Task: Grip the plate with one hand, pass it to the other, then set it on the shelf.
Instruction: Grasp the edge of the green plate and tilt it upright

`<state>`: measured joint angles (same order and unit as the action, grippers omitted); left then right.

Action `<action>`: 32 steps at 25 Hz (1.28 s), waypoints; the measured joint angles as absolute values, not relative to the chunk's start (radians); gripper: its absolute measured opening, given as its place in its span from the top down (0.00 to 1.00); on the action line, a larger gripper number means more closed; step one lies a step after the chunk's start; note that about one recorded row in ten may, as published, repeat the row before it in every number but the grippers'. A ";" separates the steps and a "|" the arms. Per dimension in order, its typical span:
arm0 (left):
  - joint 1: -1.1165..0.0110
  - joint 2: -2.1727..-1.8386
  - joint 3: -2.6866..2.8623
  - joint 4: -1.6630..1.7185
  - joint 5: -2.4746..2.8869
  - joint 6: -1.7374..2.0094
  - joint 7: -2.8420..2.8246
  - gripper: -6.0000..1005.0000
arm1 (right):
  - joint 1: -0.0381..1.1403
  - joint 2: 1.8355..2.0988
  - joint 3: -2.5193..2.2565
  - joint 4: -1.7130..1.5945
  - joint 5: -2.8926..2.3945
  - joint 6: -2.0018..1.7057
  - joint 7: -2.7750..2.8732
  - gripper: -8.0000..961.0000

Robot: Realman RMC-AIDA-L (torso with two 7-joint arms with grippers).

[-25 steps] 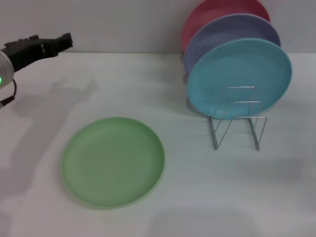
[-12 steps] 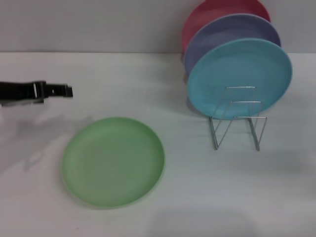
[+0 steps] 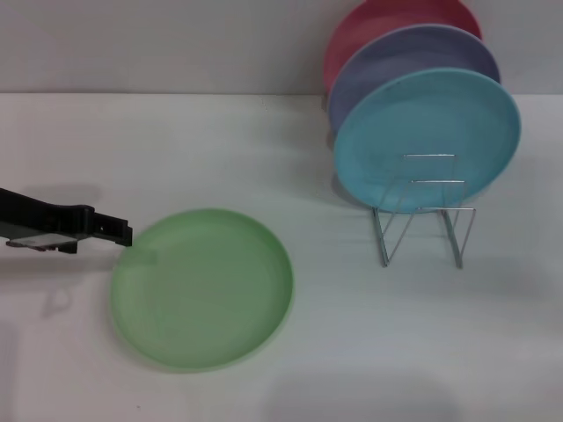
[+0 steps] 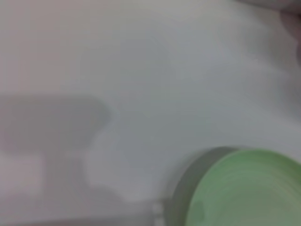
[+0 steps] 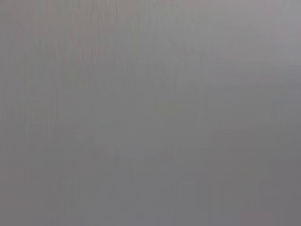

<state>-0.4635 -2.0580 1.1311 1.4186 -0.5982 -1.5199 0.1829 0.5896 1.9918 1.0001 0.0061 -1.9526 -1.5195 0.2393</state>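
The light green plate lies flat on the white table, left of centre in the head view. My left gripper reaches in low from the left edge, black and seen side-on, its tip at the plate's upper-left rim. The left wrist view shows part of the plate's rim with its shadow on the table. The wire shelf stands to the right of the plate. My right gripper is out of view, and the right wrist view shows only plain grey.
A turquoise plate leans upright in the shelf, with a lavender plate and a pink plate behind it. The white table ends at a grey back wall.
My left gripper has come down from the far left corner and toward me, and now sits low at the green plate's rim. The plates and shelf have not moved.
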 joint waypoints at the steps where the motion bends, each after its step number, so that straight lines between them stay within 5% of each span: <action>1: -0.473 -2.058 1.133 1.404 -0.590 -1.521 0.183 0.16 | 0.590 1.992 1.000 0.006 -1.953 -1.519 0.239 0.24; 32: -0.522 -2.061 1.258 1.223 -0.517 -1.431 0.197 0.17 | 0.595 1.990 1.009 0.006 -1.953 -1.517 0.239 0.24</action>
